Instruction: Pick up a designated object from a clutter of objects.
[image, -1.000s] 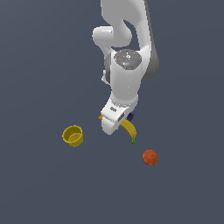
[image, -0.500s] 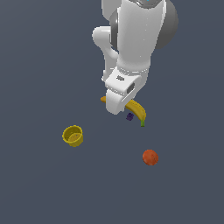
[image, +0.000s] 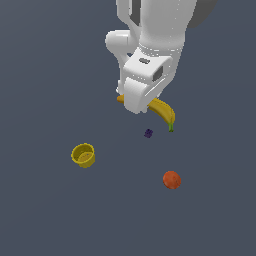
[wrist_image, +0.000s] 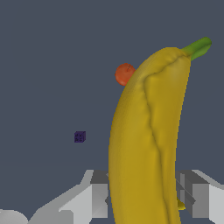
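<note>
The tool (image: 145, 106) was clenched on the banana (image: 164, 113), which it held clear of the table (image: 45, 70), well above the other items. In the wrist view the banana (wrist_image: 146, 144) filled the frame between the fingers (wrist_image: 98, 199), its green stem tip pointing away from the wrist. The table's edges and corners lay outside both views, so placement against them could not be given. The yellow cup (image: 83, 155), the orange-red ball (image: 172, 179) and the tiny dark purple cube (image: 148, 133) lay apart on the table. The pick appeared essentially complete: the designated object was grasped and lifted, leaving at most a secure hold to maintain.
</note>
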